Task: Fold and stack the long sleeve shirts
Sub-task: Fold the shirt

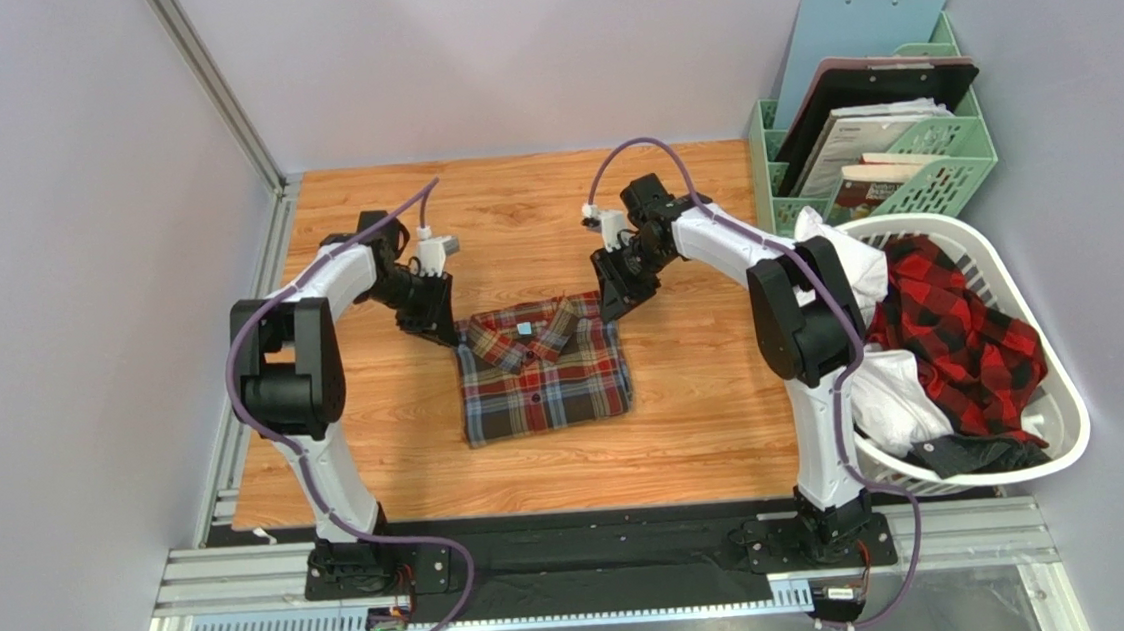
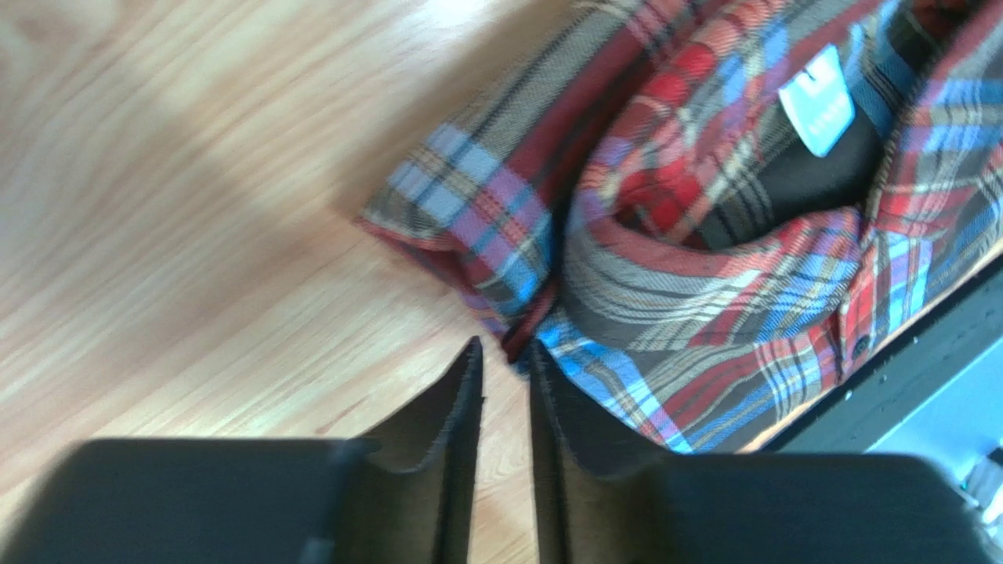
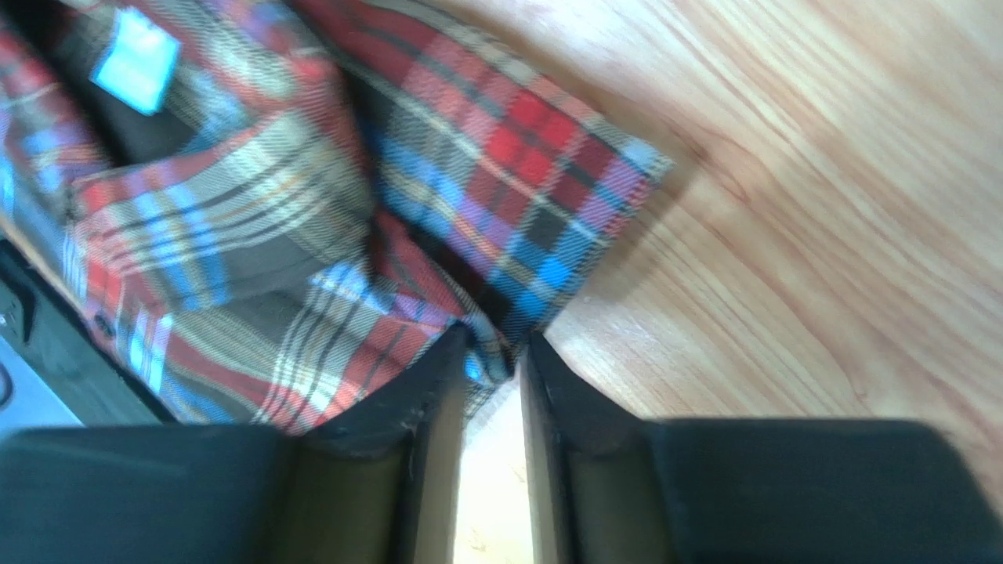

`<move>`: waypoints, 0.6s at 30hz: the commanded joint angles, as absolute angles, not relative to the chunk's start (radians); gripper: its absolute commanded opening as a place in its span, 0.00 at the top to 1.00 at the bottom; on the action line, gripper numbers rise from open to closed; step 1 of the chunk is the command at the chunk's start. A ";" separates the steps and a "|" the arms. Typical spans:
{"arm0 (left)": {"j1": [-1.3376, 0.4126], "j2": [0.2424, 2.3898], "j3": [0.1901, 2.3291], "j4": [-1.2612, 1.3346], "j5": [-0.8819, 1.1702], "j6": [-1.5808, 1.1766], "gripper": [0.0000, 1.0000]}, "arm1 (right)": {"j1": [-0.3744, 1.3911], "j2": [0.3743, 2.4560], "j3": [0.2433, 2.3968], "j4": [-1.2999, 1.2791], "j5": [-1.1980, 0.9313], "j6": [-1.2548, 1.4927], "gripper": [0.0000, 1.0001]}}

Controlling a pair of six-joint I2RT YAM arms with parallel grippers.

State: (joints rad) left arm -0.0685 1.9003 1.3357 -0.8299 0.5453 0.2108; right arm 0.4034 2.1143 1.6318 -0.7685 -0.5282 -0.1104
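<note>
A dark brown-olive tartan shirt (image 1: 542,370) lies folded into a rectangle on the wooden table (image 1: 382,435), collar and pale label at its far edge. My left gripper (image 1: 438,325) is at its far left corner; in the left wrist view the jaws (image 2: 504,347) are nearly closed, letting go of the shirt's edge (image 2: 659,223) at the tips. My right gripper (image 1: 616,304) is at the far right corner; its jaws (image 3: 491,341) are opening and do not hold the shirt (image 3: 353,188). A red-and-black check shirt (image 1: 961,322) lies in the basket at the right.
A white laundry basket (image 1: 1066,411) with white and dark clothes stands at the right edge of the table. A green desk organiser (image 1: 947,150) with clipboards and papers stands behind it. Grey walls close in the left and back sides.
</note>
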 commanded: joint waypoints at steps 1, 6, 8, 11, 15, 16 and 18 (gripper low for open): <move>-0.015 1.853 1.365 -0.772 0.515 0.164 0.63 | 0.394 2.054 1.657 -0.770 -0.448 -0.107 0.59; 0.017 1.580 1.254 -0.729 0.545 0.192 0.17 | 0.391 1.883 1.609 -0.784 -0.437 -0.114 0.24; 0.009 1.445 1.223 -0.730 0.551 0.190 0.01 | 0.403 1.795 1.571 -0.769 -0.445 -0.095 0.17; -0.124 1.303 1.177 -0.739 0.393 0.163 0.01 | 0.436 1.721 1.496 -0.756 -0.468 -0.049 0.08; -0.227 1.221 1.164 -0.738 0.339 0.062 0.01 | 0.546 1.663 1.402 -0.691 -0.384 -0.014 0.05; -0.221 1.197 1.167 -0.732 0.327 0.045 0.01 | 0.613 1.658 1.385 -0.684 -0.308 -0.006 0.04; -0.172 1.169 1.169 -0.710 0.342 0.006 0.01 | 0.691 1.676 1.385 -0.666 -0.147 0.041 0.02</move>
